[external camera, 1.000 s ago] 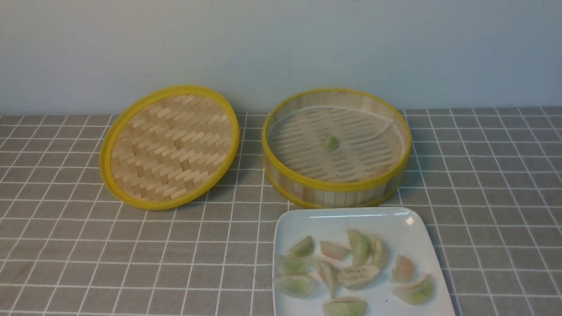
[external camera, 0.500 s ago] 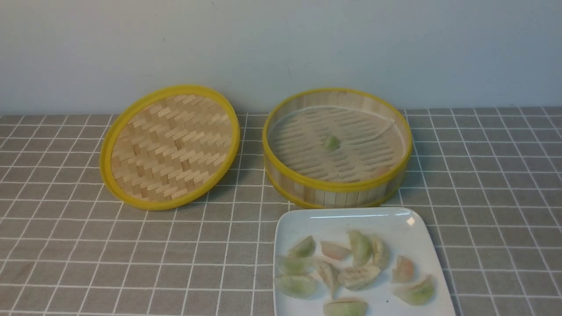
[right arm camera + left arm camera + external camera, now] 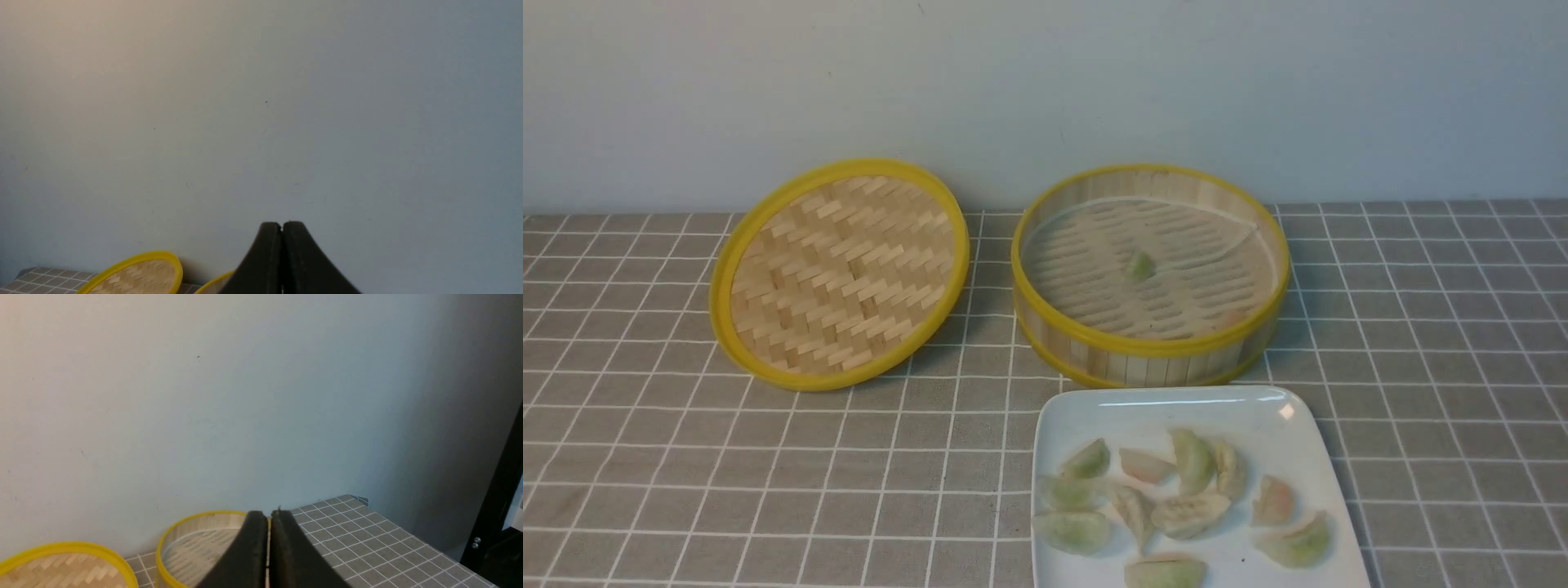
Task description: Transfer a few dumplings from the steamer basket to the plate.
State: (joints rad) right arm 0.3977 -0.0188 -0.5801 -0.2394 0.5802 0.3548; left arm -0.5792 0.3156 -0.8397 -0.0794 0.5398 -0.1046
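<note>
The steamer basket (image 3: 1150,347) stands at the back centre-right with one pale green dumpling (image 3: 1139,265) on its paper liner. The white square plate (image 3: 1160,408) lies in front of it at the near edge and holds several dumplings (image 3: 1188,513), green and pinkish. Neither gripper shows in the front view. My left gripper (image 3: 269,516) is shut and empty, held high and back from the basket (image 3: 179,539). My right gripper (image 3: 282,224) is shut and empty, facing the wall, with the basket's rim (image 3: 212,281) just showing below.
The woven yellow-rimmed lid (image 3: 840,273) leans tilted at the back left of the basket; it also shows in the wrist views (image 3: 61,567) (image 3: 135,273). A grey checked cloth (image 3: 686,457) covers the table. The wall (image 3: 1045,90) rises right behind the basket.
</note>
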